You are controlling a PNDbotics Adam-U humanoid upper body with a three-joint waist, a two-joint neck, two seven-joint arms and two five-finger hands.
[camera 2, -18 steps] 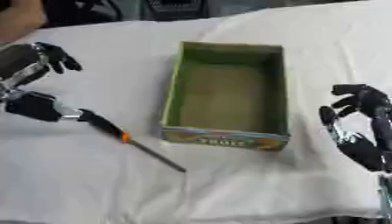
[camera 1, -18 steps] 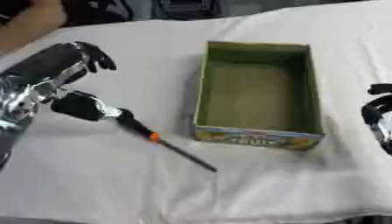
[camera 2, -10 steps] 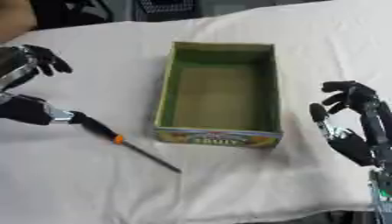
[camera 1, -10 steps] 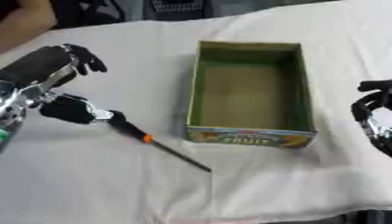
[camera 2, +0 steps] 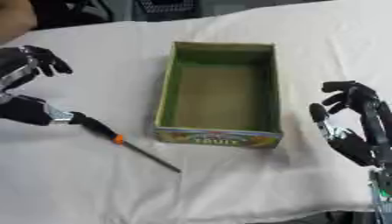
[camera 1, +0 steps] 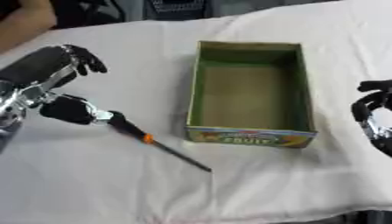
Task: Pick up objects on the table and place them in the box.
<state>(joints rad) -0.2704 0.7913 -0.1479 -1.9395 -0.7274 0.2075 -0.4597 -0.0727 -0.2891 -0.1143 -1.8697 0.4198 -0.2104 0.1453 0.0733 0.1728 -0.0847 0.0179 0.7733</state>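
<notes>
A screwdriver (camera 1: pixel 130 130) with a black handle, an orange band and a thin dark shaft lies slantwise on the white cloth, its tip (camera 1: pixel 207 169) pointing toward the front. My left hand (camera 1: pixel 46 74) is at the left, with its thumb (camera 1: pixel 75 110) above the end of the handle. Its fingers (camera 1: pixel 85 61) are spread well above the tool, so nothing is grasped. The green cardboard box (camera 1: pixel 197 87) stands just right of the screwdriver, open on top with nothing inside. My right hand (camera 2: pixel 360 127) hovers at the right of the box with relaxed fingers, holding nothing.
A white cloth (camera 1: pixel 115 188) covers the table, creased near the front edge. A person's bare arm (camera 1: pixel 27 19) shows at the far left corner, off the work area. Dark objects stand beyond the table's far edge.
The whole picture has shifted slightly, so the camera moved. The screwdriver, the box and both hands keep about the same places relative to each other.
</notes>
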